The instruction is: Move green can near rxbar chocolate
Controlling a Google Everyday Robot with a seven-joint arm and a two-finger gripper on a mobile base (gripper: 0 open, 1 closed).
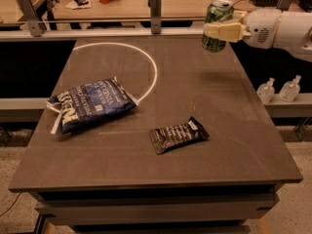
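Observation:
The green can (pixel 216 24) has a silver top and is held upright in the air above the table's far right corner. My gripper (pixel 220 31) reaches in from the right and is shut on the can around its middle. The rxbar chocolate (pixel 178 134) is a flat black wrapper with white lettering. It lies on the dark table (pixel 195 87) right of centre toward the front, well below and a little left of the can.
A blue chip bag (pixel 91 106) lies at the left of the table, touching a white circle line (pixel 151 67). Two small clear bottles (pixel 279 89) stand on a ledge off the right edge. A metal rail with posts (pixel 155 6) runs behind the table.

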